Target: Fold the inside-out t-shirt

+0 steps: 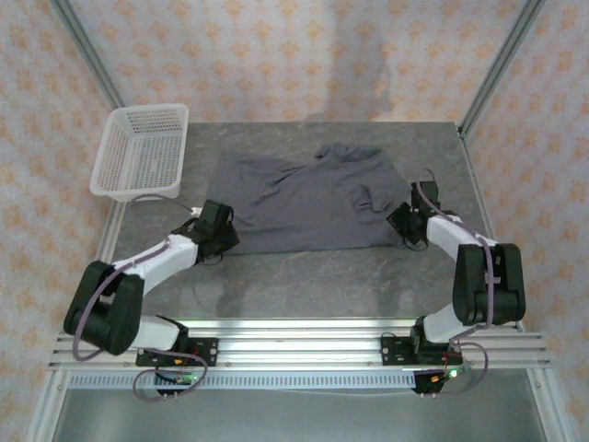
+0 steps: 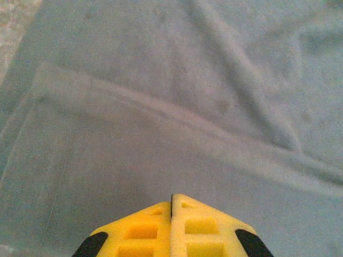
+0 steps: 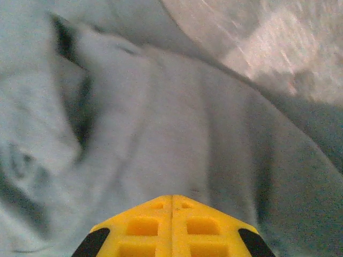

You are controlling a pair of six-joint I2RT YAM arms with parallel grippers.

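Grey worktop (image 1: 304,276) held wrinkly slate-grey cloth t-shirt (image 1: 304,198); L end effector (image 2: 171,198), R end effector (image 3: 171,198) both clenched at lower corners.

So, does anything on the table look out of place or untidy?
The t-shirt is not flat: its far right part is bunched into folds. The white basket seems to hang over the left edge of the table.

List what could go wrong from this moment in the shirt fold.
1. The left end effector and right end effector are shut at the shirt's edges; whether cloth is pinched is unclear, so a lift may come up empty or take one layer.
2. The shirt's far right part is bunched, so a fold could trap creases.
3. The basket sits close to the far left corner; swung cloth might catch it.
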